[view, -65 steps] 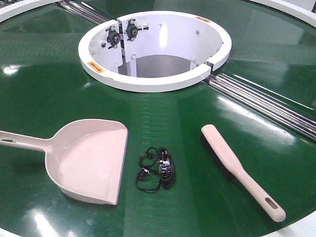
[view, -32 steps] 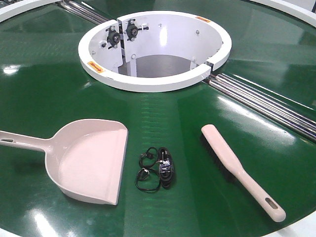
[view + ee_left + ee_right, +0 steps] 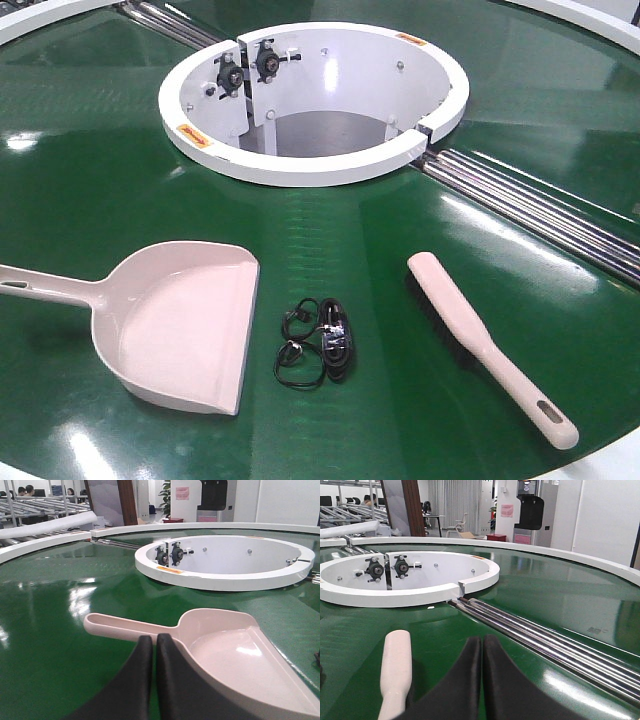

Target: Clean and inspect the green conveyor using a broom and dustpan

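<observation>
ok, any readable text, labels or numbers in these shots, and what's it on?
Nothing legible in any view.
Orange stickers on the white hub ring: print too small to read.
Pink notice on the background wall: too blurred to read.
Broom and dustpan: no markings visible.

Dustpan (image 3: 175, 325) and broom (image 3: 480, 340) lie apart on green conveyor (image 3: 90, 190).

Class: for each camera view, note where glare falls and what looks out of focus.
Front view: white glare patches on the green conveyor, all sharp. Left wrist view: bright reflections beside the dustpan; left pincer dark and soft. Right wrist view: highlights streak the rails; right pincer blurred.
</observation>
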{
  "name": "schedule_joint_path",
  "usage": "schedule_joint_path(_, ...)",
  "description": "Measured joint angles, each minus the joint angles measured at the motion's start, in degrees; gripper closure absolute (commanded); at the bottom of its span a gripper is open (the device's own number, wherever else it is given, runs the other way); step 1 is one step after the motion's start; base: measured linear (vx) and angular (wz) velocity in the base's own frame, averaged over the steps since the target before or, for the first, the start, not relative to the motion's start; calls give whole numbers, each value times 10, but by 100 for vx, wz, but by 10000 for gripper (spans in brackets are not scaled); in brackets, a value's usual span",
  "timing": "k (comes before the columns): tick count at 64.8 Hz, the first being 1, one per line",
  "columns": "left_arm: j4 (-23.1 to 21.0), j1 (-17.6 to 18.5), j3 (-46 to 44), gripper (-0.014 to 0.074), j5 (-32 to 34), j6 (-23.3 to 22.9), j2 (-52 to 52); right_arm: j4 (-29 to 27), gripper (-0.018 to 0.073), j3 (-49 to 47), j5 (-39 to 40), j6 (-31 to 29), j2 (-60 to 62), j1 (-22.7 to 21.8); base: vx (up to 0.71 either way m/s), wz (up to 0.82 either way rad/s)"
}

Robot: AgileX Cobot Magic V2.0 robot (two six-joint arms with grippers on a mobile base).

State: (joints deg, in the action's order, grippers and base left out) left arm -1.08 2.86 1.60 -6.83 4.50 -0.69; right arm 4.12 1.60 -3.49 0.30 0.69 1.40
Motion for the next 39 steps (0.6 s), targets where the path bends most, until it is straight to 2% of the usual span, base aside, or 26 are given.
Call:
schedule_joint_path(24,0,0,0,603,6,0,0,0,568,0,0,0,0,0,0,0)
schedule_joint_path(33,0,0,-1,603,99,0,0,0,568,0,0,0,0,0,0,0)
schedule_joint_path(39,0,0,-38,603,109,0,0,0,568,0,0,0,0,0,0,0)
